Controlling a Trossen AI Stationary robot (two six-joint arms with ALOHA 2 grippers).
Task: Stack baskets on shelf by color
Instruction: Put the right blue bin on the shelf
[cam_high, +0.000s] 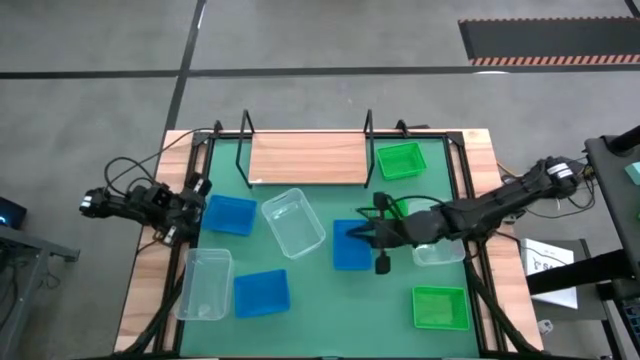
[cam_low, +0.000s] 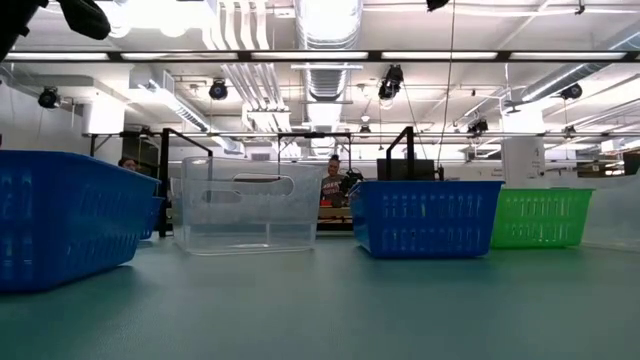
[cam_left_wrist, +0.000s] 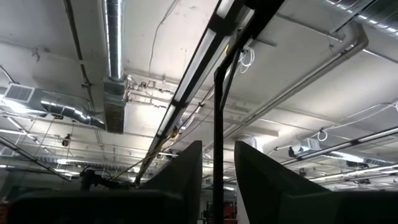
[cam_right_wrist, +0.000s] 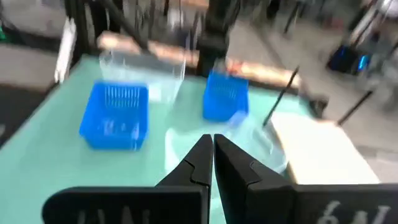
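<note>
Seen from above, the wooden shelf (cam_high: 308, 158) lies bare at upper centre of the green mat (cam_high: 330, 320), black wire uprights at each end. Baskets are scattered around it: a green one (cam_high: 401, 160) just right of the shelf, another green (cam_high: 440, 307) at lower right, blue ones at left (cam_high: 229, 214), lower left (cam_high: 261, 293) and centre (cam_high: 349, 250), and clear ones at centre (cam_high: 294, 222), lower left (cam_high: 204, 283) and right (cam_high: 437, 254), the last partly under the right arm.

The right gripper (cam_high: 372, 232) reaches over the central blue basket; its wrist camera shows the dark fingers (cam_right_wrist: 198, 163) pressed together, holding nothing. The left gripper (cam_high: 200, 186) waits at the mat's left edge. Its wrist camera looks up at ceiling ducts, the fingers (cam_left_wrist: 186, 171) standing slightly apart with a black upright seen between them; whether they touch it cannot be told.

The table-level view shows the baskets' slotted plastic walls, and only it shows the clear one's handle cut-out (cam_low: 262, 186) and a person (cam_low: 331, 180) in the room behind.
</note>
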